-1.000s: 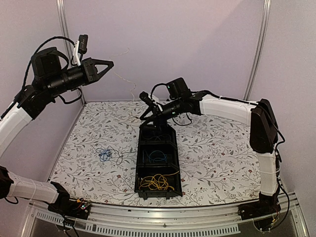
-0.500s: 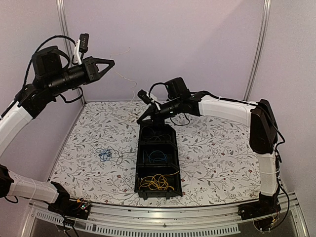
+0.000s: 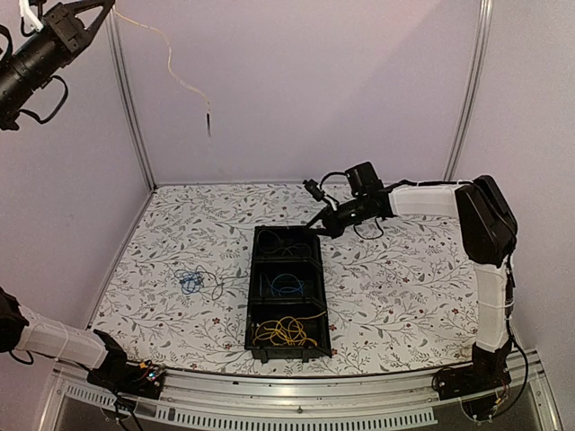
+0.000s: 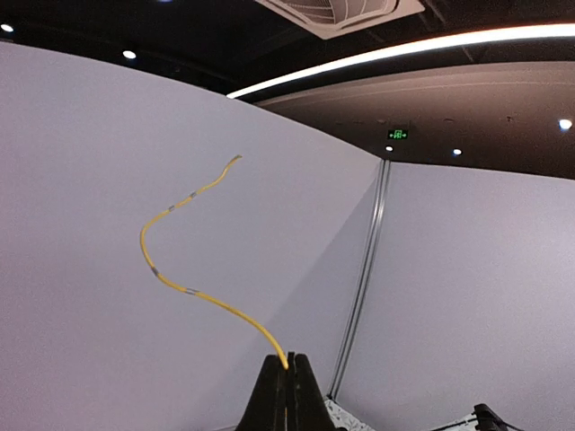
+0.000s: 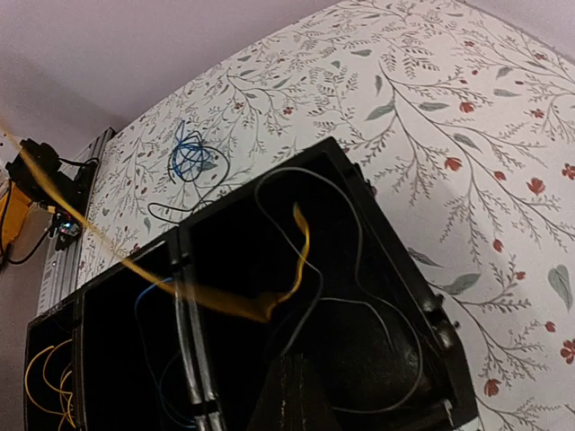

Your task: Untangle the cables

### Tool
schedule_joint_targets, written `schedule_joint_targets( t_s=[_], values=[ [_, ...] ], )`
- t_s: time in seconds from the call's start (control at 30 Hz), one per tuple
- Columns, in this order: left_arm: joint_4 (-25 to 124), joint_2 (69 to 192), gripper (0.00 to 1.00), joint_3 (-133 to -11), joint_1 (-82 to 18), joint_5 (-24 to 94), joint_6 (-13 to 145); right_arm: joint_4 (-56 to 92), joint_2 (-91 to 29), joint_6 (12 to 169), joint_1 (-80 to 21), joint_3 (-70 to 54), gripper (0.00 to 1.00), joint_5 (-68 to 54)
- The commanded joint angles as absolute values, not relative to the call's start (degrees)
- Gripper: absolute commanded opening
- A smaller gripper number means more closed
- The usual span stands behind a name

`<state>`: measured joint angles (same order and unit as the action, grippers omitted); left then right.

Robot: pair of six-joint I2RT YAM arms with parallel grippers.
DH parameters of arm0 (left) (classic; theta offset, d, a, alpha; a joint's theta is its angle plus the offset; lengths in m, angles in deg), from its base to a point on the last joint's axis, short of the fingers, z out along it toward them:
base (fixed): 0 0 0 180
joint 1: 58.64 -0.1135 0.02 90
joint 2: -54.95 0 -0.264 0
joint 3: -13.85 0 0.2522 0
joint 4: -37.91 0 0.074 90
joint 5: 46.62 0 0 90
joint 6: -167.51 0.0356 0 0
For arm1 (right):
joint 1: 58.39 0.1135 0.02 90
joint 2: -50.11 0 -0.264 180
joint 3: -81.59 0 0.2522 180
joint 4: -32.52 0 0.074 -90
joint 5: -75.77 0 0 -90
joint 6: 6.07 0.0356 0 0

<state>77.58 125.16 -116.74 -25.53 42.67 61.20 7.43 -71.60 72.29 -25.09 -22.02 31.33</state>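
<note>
High at the top left, my left gripper (image 3: 108,5) (image 4: 289,362) is shut on one end of a thin yellow cable (image 3: 167,68) (image 4: 192,292). The cable swings free in the air, its dark tip well above the table. My right gripper (image 3: 315,224) (image 5: 301,361) hovers shut at the far end of the black tray (image 3: 286,356) (image 5: 401,269), with nothing visibly held. Thin grey wires (image 5: 360,271) lie in the tray's far compartment just below its tips. A blurred yellow strand (image 5: 225,301) crosses the right wrist view.
The tray's middle compartment holds blue wire (image 3: 286,285) and its near one a yellow bunch (image 3: 286,332). A blue and dark bunch (image 3: 189,281) (image 5: 189,154) lies on the floral cloth left of the tray. Purple walls with metal posts close off the back and both sides.
My left arm has swung up and to the left, lifting the yellow cable away from the tray. The right gripper has shut and pulled back to the right of the tray's far end.
</note>
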Motion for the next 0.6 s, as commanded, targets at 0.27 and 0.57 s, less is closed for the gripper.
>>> schedule_joint_targets(
  t_s=[0.27,0.57],
  values=[
    [77.85,123.22,0.00,-110.09,-24.96,47.47,61.03,9.16,-67.54,78.62,-38.74,-15.98,0.00,29.06],
    [76.31,124.58,0.00,-102.55,-24.96,37.69,55.99,3.10,-57.22,69.23,-36.39,-18.73,0.38,35.07]
  ],
)
